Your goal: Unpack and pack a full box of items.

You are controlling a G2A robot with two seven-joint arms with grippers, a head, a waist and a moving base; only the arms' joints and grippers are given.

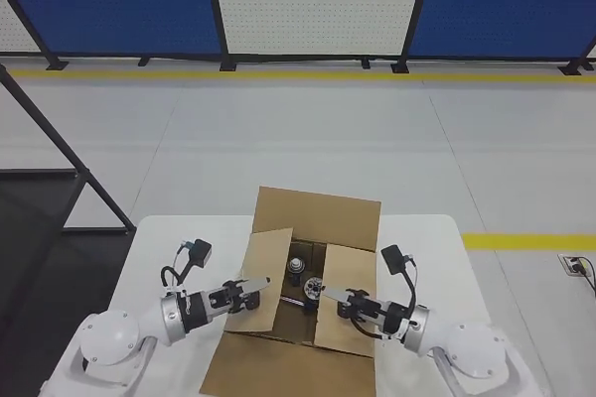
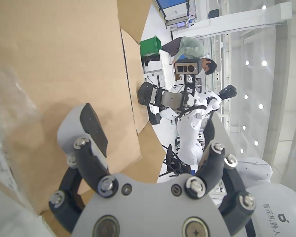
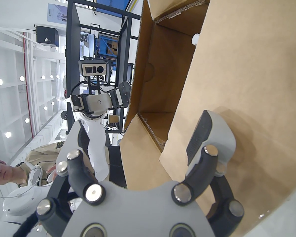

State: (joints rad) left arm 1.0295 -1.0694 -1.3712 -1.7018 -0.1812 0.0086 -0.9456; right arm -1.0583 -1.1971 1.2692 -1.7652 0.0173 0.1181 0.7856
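Observation:
A brown cardboard box stands open in the middle of the white table, all its flaps raised or spread. Inside lie small dark items, partly hidden by the flaps. My left gripper is open, and both its fingers are over the box's left flap. My right gripper is open too, over the right flap. Across the box, each wrist view shows the other arm's gripper.
The front flap hangs out over the table's near edge. There is bare tabletop on both sides of the box. A black metal frame stands left of the table. Blue partitions close off the open floor behind.

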